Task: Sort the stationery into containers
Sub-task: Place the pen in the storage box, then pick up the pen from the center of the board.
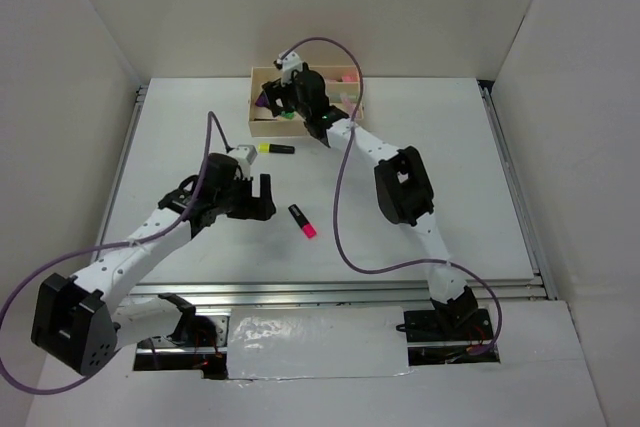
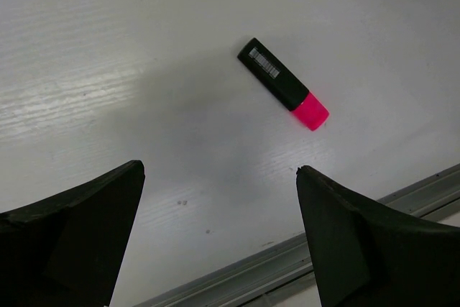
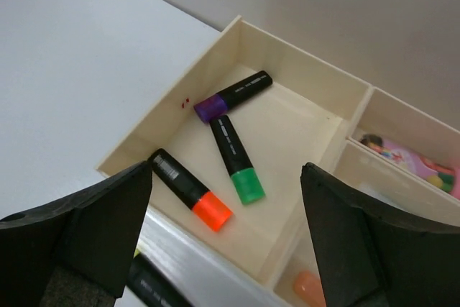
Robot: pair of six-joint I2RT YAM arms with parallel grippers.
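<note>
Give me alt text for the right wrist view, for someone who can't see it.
The large compartment of the beige tray holds a purple highlighter, a green highlighter and an orange highlighter, all black-bodied. The open, empty right gripper hovers above them.

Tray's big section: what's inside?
Purple marker, green marker and orange marker lie flat in the big section. The wrist view shows it nearly whole; from above, the right arm covers most of it.
</note>
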